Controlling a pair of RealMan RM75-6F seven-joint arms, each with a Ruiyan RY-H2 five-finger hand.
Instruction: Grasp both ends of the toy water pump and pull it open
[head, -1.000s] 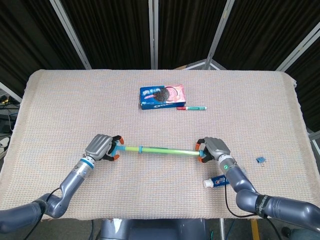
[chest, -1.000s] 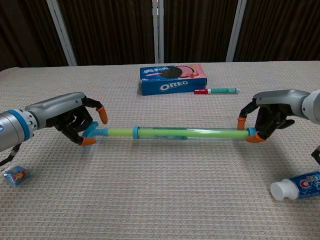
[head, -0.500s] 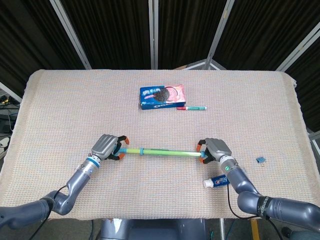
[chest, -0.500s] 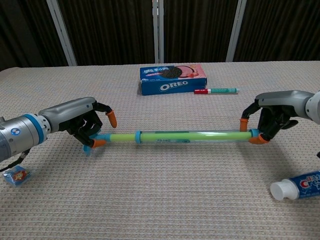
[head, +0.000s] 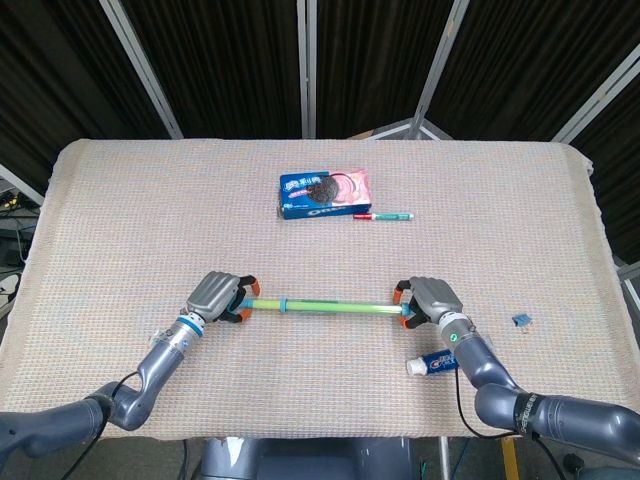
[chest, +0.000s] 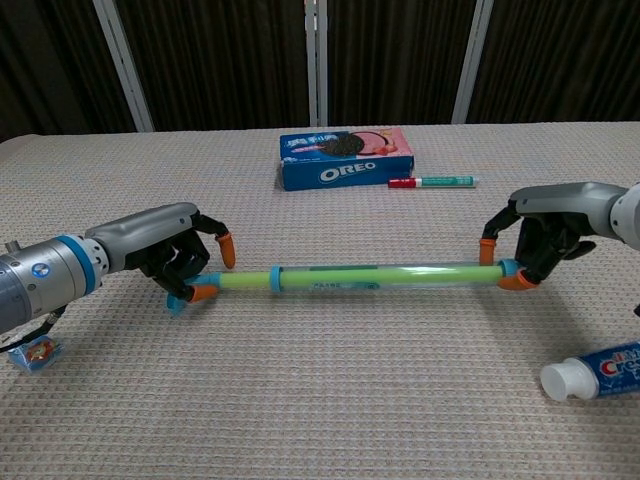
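Nearest, a toothpaste tube (chest: 592, 370) lies by the table's right front edge and a small blue packet (chest: 33, 351) sits at the left front under the forearm; neither lies in the pull line, so both can be ignored. Just beyond them, the toy water pump (chest: 380, 274) is stretched left to right across the cloth, just above it or on it (I cannot tell which). The left hand (chest: 175, 258) grips its handle end, orange-tipped fingers curled round it. The right hand (chest: 538, 237) pinches the blue cap at the barrel end.

To pull well, keep both grips firm and draw the hands straight apart along the pump's own axis, level, so the rod slides rather than bends.

Further back, the Oreo box (chest: 346, 156) and a marker (chest: 432, 182) lie well apart from the work.
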